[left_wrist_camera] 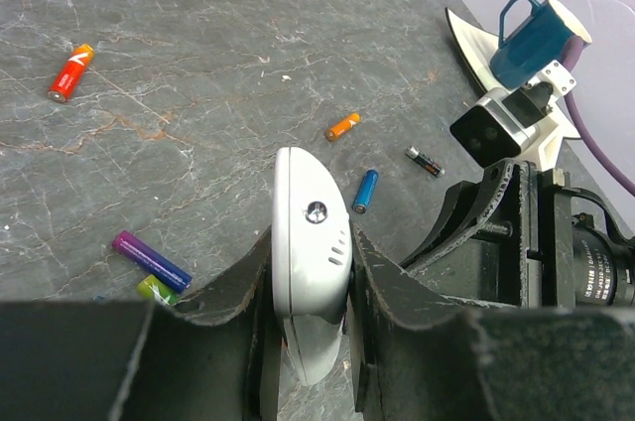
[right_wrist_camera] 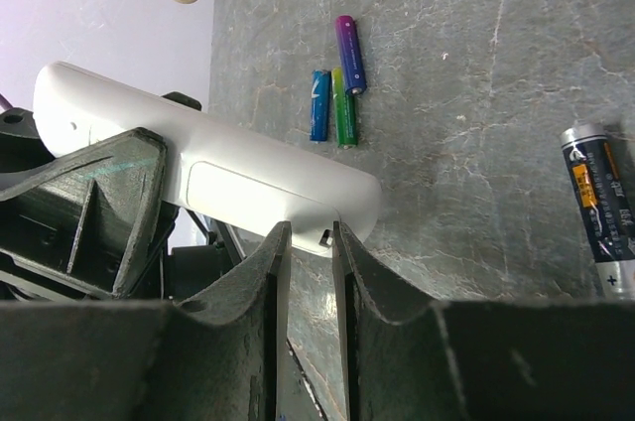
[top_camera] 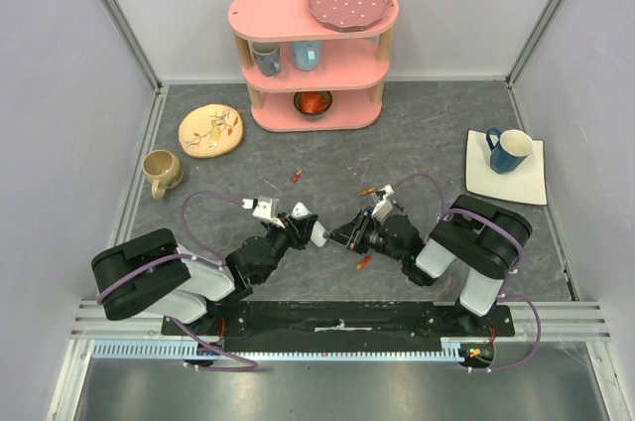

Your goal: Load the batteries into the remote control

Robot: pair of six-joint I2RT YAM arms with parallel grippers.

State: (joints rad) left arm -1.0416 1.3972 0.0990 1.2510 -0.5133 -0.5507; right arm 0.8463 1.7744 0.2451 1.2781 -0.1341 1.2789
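The left pincer (left_wrist_camera: 311, 252) is pressed against both long sides of the remote control (left_wrist_camera: 309, 198) and holds it on edge above the counter (left_wrist_camera: 198, 24), with the rounded end pointing away from the wrist. The right pincer (right_wrist_camera: 309, 229) faces it. Its fingers (right_wrist_camera: 276, 272) are drawn close with only a thin gap, and their tips sit at the remote's lower edge; whether they pinch anything cannot be told. On the counter beside the left pincer, a purple battery (left_wrist_camera: 151, 259) and a green battery (left_wrist_camera: 157, 289) lie close together. A blue battery (left_wrist_camera: 365, 191) lies on the other side, with a dark grey battery (left_wrist_camera: 425, 161) and an orange battery (left_wrist_camera: 342, 126) near it. An orange-red battery (left_wrist_camera: 69, 72) lies well apart. Farther off, a blue mug (left_wrist_camera: 534, 39) stands on a white plate (left_wrist_camera: 481, 54).
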